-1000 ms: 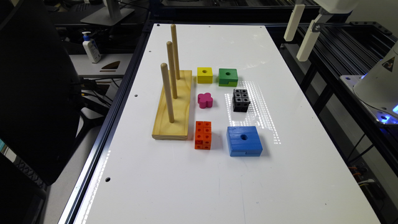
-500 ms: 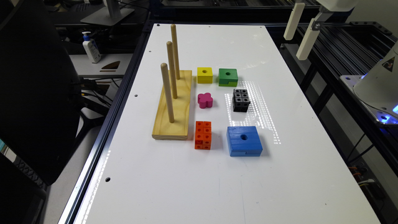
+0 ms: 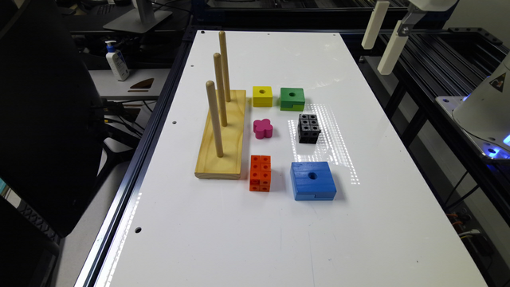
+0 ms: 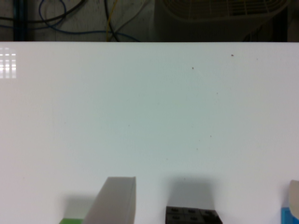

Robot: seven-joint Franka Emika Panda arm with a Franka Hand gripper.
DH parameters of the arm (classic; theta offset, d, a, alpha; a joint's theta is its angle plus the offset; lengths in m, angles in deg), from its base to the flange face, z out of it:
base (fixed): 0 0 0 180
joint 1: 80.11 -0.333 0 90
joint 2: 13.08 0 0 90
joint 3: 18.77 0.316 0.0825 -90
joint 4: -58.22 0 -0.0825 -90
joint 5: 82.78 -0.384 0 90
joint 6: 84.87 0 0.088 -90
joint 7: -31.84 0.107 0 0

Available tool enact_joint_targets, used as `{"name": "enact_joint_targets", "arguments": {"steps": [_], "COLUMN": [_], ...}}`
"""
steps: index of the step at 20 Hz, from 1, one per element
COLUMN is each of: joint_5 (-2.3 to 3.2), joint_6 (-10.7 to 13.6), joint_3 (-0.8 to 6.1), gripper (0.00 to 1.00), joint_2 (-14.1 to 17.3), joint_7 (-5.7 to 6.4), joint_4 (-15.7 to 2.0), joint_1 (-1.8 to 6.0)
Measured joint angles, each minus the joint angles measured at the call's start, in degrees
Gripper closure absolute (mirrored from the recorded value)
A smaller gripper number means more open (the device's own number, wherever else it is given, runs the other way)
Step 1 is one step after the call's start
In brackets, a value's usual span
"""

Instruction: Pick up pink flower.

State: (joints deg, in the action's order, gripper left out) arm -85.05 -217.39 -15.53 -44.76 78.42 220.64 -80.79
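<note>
Gripper (image 3: 375,59) hangs high above the right edge of the white table (image 3: 279,247), at the exterior view's right. It holds nothing. In the wrist view its two pale fingers (image 4: 117,200) stand wide apart, spread open, with the black cube showing between them.

Closest to the gripper: black cube, studded on top; its upper edge shows in the wrist view. Next out is the green block (image 3: 292,98), with a hole in its top. The wrist view shows a sliver of it beside one finger.

Past the green block, just beside it and apart: yellow block (image 3: 262,96), square, with a hole.

Pink flower (image 3: 263,128): on the table, beyond the black cube as seen from the gripper, well apart from the gripper and below it. It lies flat, lobed face up. The four rounded lobes are about equal, so I cannot tell a long axis or a pointing direction. It touches nothing. It sits between the yellow block and the orange cube (image 3: 260,173), just beside the wooden peg base (image 3: 223,137).

Farther out: blue block (image 3: 312,180), with a hole in its top.

Farthest: the peg base, with three upright dowels.
</note>
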Motion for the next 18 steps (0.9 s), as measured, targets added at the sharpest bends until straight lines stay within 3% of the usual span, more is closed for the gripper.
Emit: {"name": "enact_joint_targets", "arguments": {"steps": [9,18], "joint_5": [0.0,0.0], "joint_6": [-1.9,-2.0], "joint_3": [0.0,0.0], "gripper": [0.0,0.0], "joint_2": [2.0,6.3], "joint_7": [0.0,0.0], "joint_4": [-0.87,-4.87], "joint_1": [0.0,0.24]}}
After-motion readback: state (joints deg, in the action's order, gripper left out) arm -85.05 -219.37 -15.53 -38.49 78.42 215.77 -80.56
